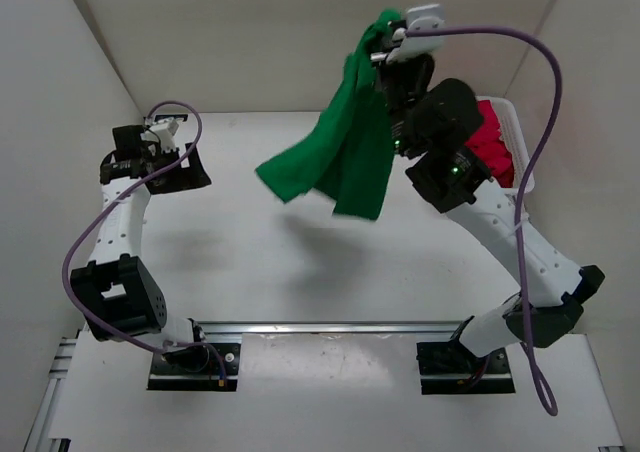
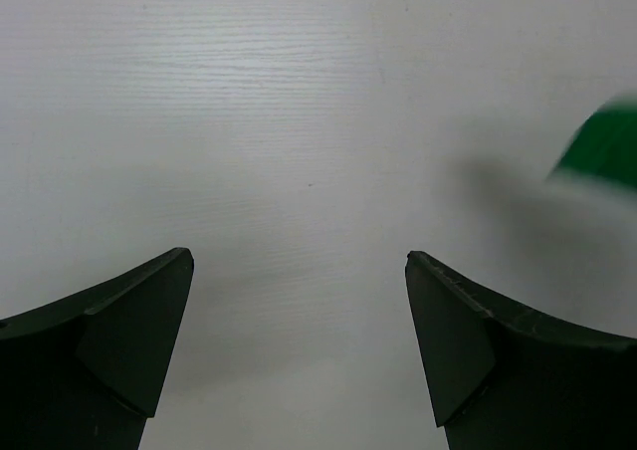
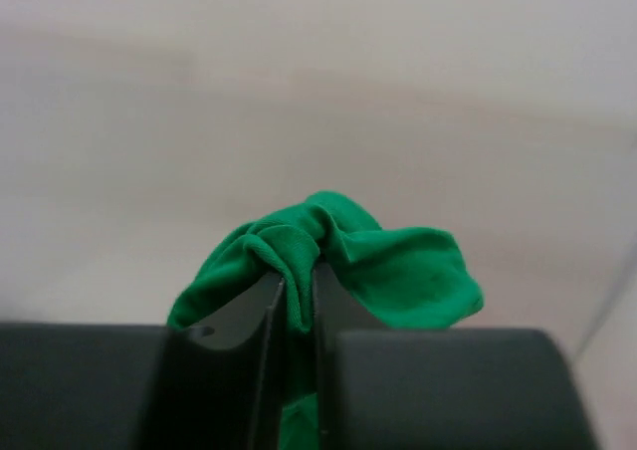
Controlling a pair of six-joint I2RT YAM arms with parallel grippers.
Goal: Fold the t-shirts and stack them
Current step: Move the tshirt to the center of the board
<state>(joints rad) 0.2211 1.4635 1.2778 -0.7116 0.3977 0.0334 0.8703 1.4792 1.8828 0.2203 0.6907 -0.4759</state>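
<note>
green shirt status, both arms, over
Right fingers shut on green shirt, hanging clear of table. Left fingers open, empty. Red shirts in basket. Nothing in the way.

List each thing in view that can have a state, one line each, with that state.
green t-shirt: unfolded, hanging in the air from the right tool.
right tool: shut on the green t-shirt, high above the table.
left tool: open, empty, over bare table.
red t-shirts: crumpled inside the basket.
basket: upright, at the table's far right.
</note>
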